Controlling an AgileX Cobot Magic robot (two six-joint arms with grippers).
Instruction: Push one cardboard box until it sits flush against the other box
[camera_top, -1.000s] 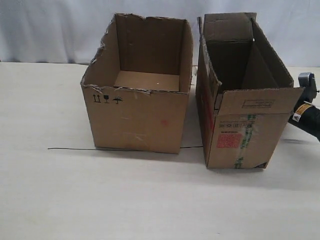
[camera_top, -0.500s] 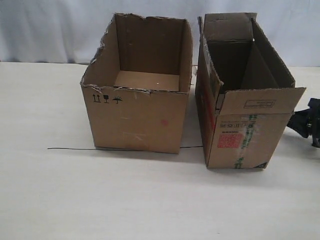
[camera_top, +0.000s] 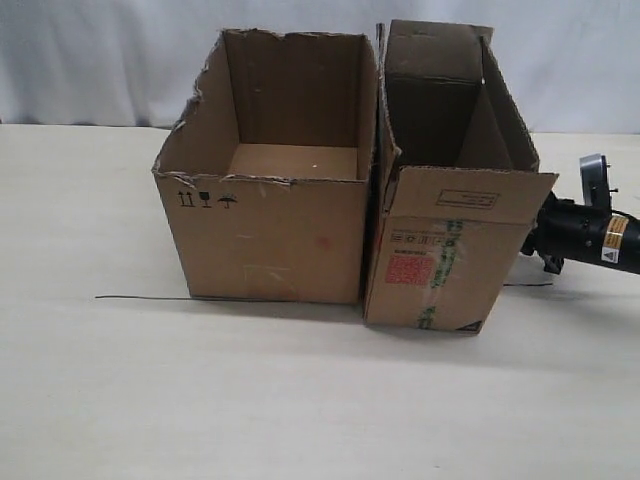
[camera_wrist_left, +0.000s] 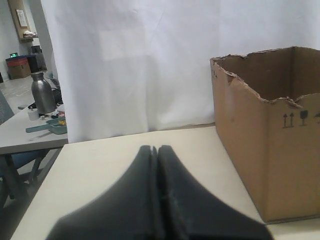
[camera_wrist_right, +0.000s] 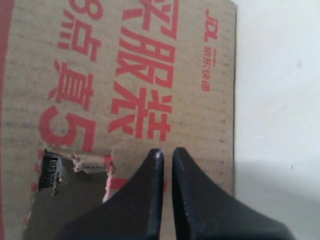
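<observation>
The cardboard box (camera_top: 440, 270), narrow with red print and green-striped tape, stands with its left side against the other box (camera_top: 265, 240), the wider one with torn rims. Their near corners touch and no gap shows between them. My right gripper (camera_top: 533, 243) reaches in from the right and meets the narrow box's right wall. In the right wrist view its tips (camera_wrist_right: 166, 150) sit nearly together against the red-printed cardboard (camera_wrist_right: 125, 75), holding nothing. My left gripper (camera_wrist_left: 154, 148) is shut and empty over the table, apart from the wider box (camera_wrist_left: 270, 150). It is out of the exterior view.
A thin black wire (camera_top: 140, 297) lies on the pale table (camera_top: 300, 400), running under the boxes' front. A white curtain (camera_top: 100, 60) hangs behind. Beyond the table's edge stands a side table with a metal bottle (camera_wrist_left: 42, 92).
The narrow box has slid left until it meets the wider box, which shifted slightly left too. My right arm has come in from the right edge behind it.
</observation>
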